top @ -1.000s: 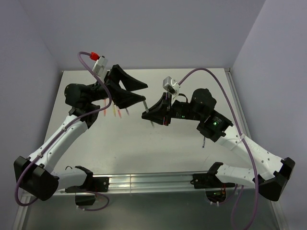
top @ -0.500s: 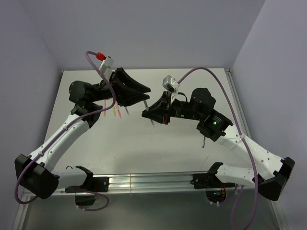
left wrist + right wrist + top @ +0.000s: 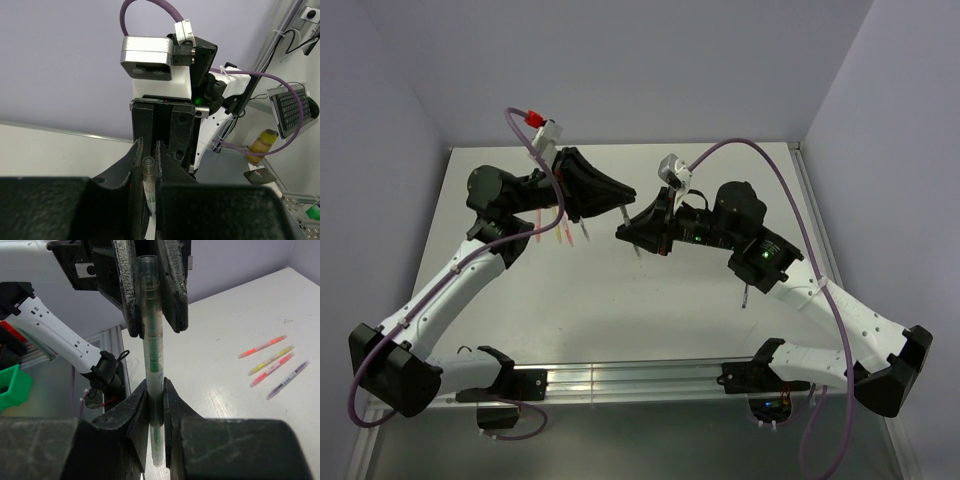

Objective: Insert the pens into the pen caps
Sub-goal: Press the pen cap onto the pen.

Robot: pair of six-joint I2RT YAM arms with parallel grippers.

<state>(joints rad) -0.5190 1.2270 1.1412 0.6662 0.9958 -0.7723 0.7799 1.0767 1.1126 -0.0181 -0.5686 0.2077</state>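
A green-clear pen (image 3: 152, 340) stands upright above the table between both grippers. My right gripper (image 3: 155, 385) is shut on its lower half, and the tip pokes out below the fingers. My left gripper (image 3: 148, 145) is shut on the pen's clear upper end (image 3: 148, 164), whose round end face shows between the fingers. I cannot tell whether that clear end is a pen cap. In the top view the left gripper (image 3: 618, 207) and right gripper (image 3: 623, 235) meet over the table's middle. Several more pens lie on the table: orange (image 3: 262, 346), yellow (image 3: 271, 360), red-pink (image 3: 272, 370) and blue (image 3: 287, 379).
Seen from above, the loose pens (image 3: 560, 235) lie partly under the left arm. A small dark blue piece (image 3: 745, 298) lies beside the right arm. Purple cables loop above both wrists. A metal rail (image 3: 620, 380) runs along the near edge of the table (image 3: 620, 310).
The left gripper's jaws have gone from wide apart to shut on the pen's upper end, and the left wrist has shifted slightly right. The right gripper has held the pen still.
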